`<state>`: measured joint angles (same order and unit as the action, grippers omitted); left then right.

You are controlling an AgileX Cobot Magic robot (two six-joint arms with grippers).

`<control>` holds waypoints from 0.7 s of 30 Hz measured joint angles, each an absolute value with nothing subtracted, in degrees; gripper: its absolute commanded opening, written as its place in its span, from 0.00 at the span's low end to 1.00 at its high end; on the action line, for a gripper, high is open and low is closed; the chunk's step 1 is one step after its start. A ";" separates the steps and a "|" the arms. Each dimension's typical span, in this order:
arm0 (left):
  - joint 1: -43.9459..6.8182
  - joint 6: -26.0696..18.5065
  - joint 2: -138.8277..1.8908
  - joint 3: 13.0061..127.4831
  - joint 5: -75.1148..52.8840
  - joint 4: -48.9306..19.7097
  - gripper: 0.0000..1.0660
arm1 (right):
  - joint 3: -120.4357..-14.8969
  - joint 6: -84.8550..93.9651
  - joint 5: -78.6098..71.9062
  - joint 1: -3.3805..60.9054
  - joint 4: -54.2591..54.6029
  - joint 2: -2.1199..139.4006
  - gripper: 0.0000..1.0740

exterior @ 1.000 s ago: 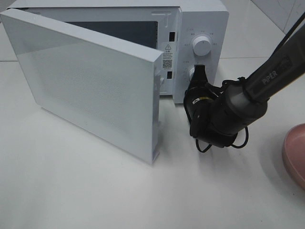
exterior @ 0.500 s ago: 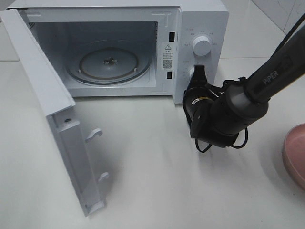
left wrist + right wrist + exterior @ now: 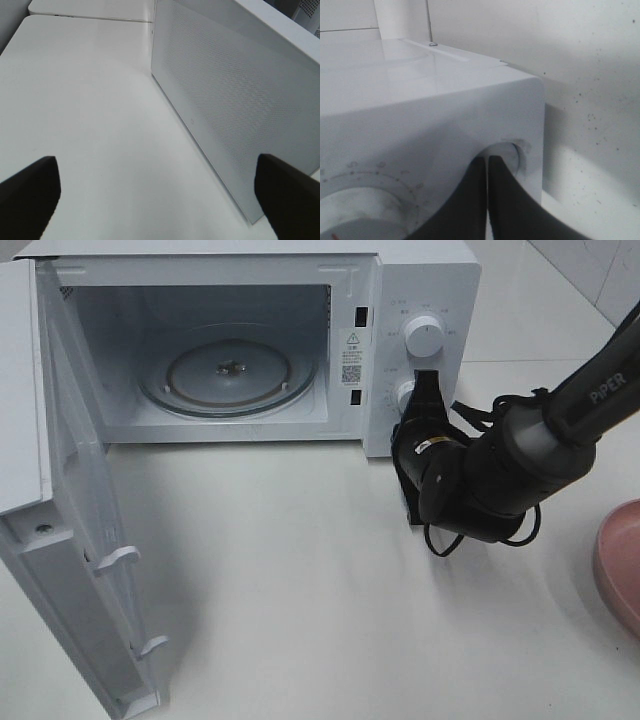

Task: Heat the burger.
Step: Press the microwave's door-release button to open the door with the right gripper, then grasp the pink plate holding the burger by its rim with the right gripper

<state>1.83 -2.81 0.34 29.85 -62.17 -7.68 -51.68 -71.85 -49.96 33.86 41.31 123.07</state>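
The burger is out of view in every frame. The white microwave (image 3: 425, 280) stands at the back with its door (image 3: 60, 540) swung wide to the left. Its glass turntable (image 3: 228, 370) is bare. My right gripper (image 3: 427, 382) is shut with nothing in it, its tips at the lower control (image 3: 406, 395) of the panel. In the right wrist view its closed fingers (image 3: 470, 205) meet at a round recess (image 3: 512, 152). My left gripper (image 3: 160, 200) is open and empty, with the door's outer face (image 3: 240, 100) beside it; it does not show in the exterior view.
A pink plate (image 3: 622, 570) pokes in at the right edge of the white table (image 3: 300, 570). An upper dial (image 3: 424, 337) sits above the lower control. The open door juts forward over the table's left side.
The microwave door has swung from half shut to wide open on the left, baring the turntable. My right gripper has shifted slightly to the right, still at the lower control.
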 measured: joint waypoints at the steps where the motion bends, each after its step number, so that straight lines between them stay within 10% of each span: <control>1: 1.83 -2.81 0.34 29.85 -62.17 -7.68 0.92 | -51.28 -71.85 -49.96 33.86 40.97 122.73 0.02; 21: 1.83 -2.81 0.34 29.85 -62.17 -7.68 0.92 | -42.51 -48.19 -31.46 33.75 35.18 109.49 0.04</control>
<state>1.83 -2.81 0.34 29.85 -62.17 -7.68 -42.51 -48.19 -31.46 33.75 35.18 109.49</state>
